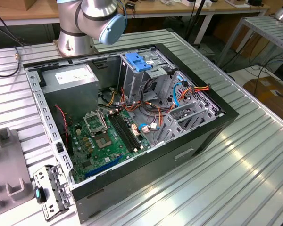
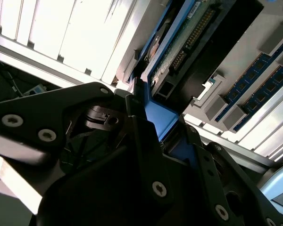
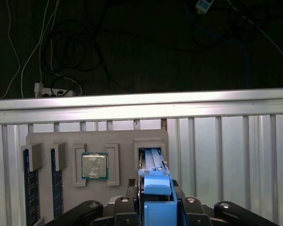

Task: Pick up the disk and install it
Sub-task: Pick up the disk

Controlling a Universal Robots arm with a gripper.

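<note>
The disk (image 3: 153,181) is a dark drive with bright blue carrier rails. It stands on edge at a slot in a grey holder (image 3: 118,141). My gripper (image 3: 155,205) is shut on its near end, with black fingers on either side of the blue tab. In the second wrist view the gripper (image 2: 155,129) clasps the blue end tab, and the disk's (image 2: 191,40) circuit-board side runs away from it. I cannot tell whether the far end still sits in the slot.
The grey holder also carries a processor chip (image 3: 94,165) and two memory sticks (image 3: 30,188). An open computer case (image 1: 132,117) lies on the ribbed metal table (image 1: 236,165), with a pale-blue plate (image 1: 139,62) on its drive cage. The arm's base (image 1: 78,37) stands behind the case.
</note>
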